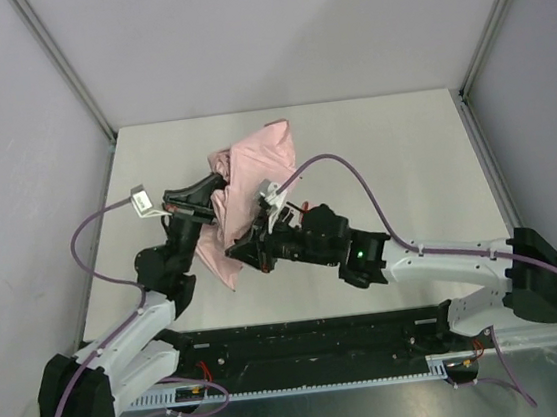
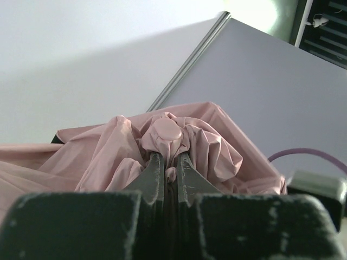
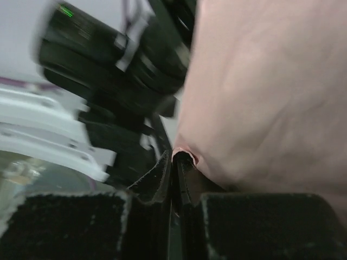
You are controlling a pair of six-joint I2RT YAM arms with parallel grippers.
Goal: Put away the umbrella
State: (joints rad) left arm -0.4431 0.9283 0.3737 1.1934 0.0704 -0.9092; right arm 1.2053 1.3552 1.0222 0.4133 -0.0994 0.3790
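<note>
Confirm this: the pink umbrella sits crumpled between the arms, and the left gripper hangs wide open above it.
Not wide open: the left gripper is shut, its tips pinching bunched fabric of the umbrella, as the left wrist view shows. The umbrella is pink and crumpled between the arms.

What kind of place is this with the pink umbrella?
Probably a robot test cell in a lab: plain grey panel walls on metal frame posts, a white table, and two cabled arms bolted to a black rail handling the umbrella.
</note>
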